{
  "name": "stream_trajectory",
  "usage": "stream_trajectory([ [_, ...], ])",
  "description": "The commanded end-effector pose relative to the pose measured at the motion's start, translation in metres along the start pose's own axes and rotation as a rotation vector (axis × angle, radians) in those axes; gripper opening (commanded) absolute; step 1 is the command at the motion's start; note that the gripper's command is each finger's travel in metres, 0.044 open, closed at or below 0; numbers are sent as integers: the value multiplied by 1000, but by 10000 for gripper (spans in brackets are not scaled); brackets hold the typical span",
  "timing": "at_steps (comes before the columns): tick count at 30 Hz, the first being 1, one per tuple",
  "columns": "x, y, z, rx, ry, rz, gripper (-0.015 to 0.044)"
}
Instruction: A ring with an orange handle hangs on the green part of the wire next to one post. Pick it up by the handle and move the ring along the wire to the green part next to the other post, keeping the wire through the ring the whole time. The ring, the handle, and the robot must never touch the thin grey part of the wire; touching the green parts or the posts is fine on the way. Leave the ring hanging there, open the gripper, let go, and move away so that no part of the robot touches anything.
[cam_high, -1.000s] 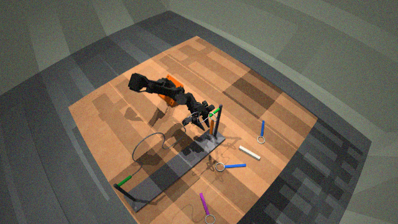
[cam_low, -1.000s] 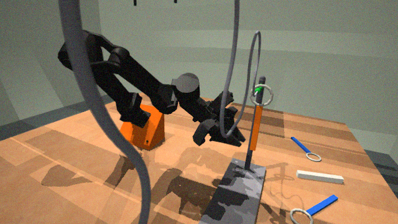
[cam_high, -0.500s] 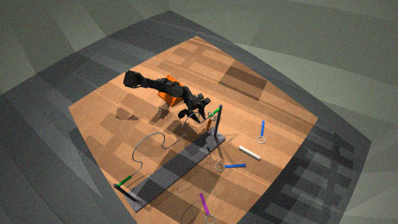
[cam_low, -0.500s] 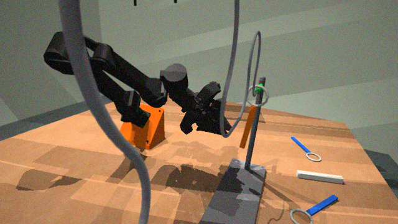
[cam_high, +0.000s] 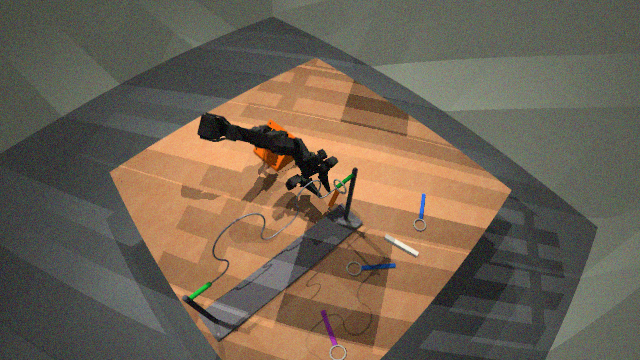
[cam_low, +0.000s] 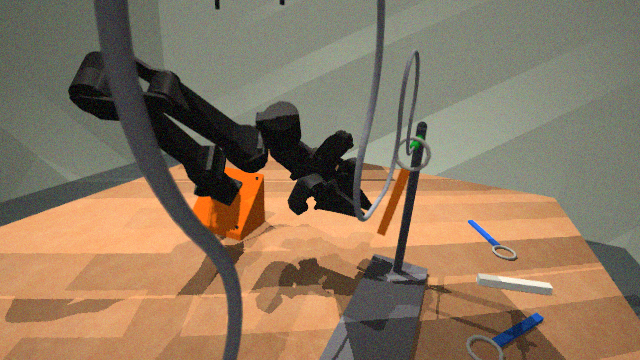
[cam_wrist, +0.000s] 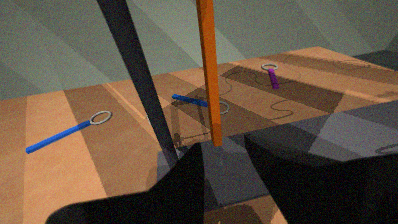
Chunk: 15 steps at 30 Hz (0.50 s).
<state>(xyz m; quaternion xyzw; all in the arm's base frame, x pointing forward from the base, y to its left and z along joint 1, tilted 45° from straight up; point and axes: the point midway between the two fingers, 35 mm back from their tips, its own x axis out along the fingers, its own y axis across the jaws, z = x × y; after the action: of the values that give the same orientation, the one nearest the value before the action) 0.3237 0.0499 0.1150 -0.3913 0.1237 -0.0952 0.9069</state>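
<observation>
We have a pale grey ring with a straight, flat-sided orange handle. We find the ring hanging high above the surface, near the top of the dark post, at the green part of the thin grey wire. From the ring, the handle slopes downward, slightly tilted, its lower end free in the air beside the post. In our wrist view, the handle stands nearly upright, with the ring out of sight
</observation>
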Motion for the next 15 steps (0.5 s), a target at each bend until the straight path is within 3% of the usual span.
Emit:
stream_trajectory([
  [1,0,0,-1,4,5,-3,160],
  [3,0,0,-1,4,5,-3,160],
  [9,-41,0,-6,-1,-2,-1,317],
  [13,-43,0,-6,-2,-2,-2,423],
  [15,-43,0,-6,-2,-2,-2,440],
])
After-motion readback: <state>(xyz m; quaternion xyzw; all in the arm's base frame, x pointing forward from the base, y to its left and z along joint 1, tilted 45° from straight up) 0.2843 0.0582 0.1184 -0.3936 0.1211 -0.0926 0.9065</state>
